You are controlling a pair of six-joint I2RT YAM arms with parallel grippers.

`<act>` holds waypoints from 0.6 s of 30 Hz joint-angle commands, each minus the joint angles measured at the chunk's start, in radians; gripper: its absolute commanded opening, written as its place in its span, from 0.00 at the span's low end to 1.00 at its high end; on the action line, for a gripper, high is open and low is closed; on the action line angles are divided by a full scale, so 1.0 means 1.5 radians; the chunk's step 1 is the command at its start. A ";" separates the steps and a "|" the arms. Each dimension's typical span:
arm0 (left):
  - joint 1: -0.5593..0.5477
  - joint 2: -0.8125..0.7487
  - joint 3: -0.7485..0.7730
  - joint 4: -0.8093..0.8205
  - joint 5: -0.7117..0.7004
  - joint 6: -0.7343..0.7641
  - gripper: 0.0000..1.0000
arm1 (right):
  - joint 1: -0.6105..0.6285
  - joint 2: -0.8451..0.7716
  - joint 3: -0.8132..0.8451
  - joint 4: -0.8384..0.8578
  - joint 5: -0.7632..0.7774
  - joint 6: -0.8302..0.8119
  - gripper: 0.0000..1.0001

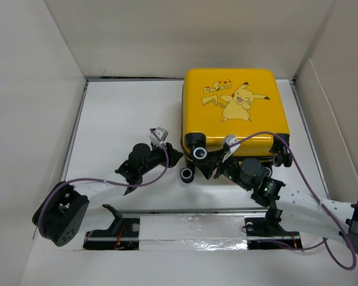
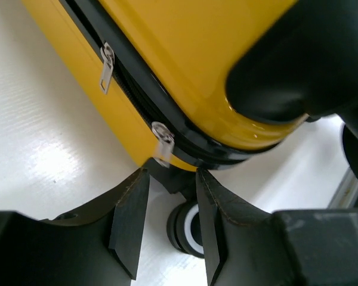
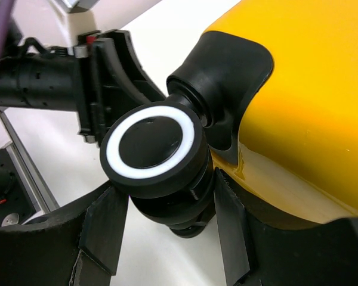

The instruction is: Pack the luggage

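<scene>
bright-yellow hard-shell plastic suitcase (image 1: 235, 128) – glossy, its lid carrying a cartoon pikachu print (image 1: 238, 98) in yellow with dark outlines. black rubber castor wheel (image 3: 149, 143) with 1 white ring on its face. black zipper band (image 2: 128, 74), 2 silver metal zipper pulls (image 2: 107, 68). flat white table (image 1: 119, 113) – thin purple cables (image 1: 95, 181) across it.

The shut luggage (image 1: 234, 110) hides its inside; both wrist views crop it.

Overhead view; wrist close-ups of luggage (image 1: 232, 107)
</scene>
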 commanded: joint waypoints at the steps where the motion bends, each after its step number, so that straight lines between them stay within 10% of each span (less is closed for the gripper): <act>1: 0.000 0.034 0.058 0.009 0.016 0.038 0.33 | 0.019 -0.006 0.042 0.044 -0.036 0.021 0.00; 10: 0.000 0.085 0.109 0.005 -0.045 0.050 0.32 | 0.019 -0.020 0.038 0.035 -0.043 0.019 0.00; 18: 0.000 0.116 0.130 0.013 -0.074 0.070 0.04 | 0.019 -0.020 0.033 0.041 -0.050 0.020 0.00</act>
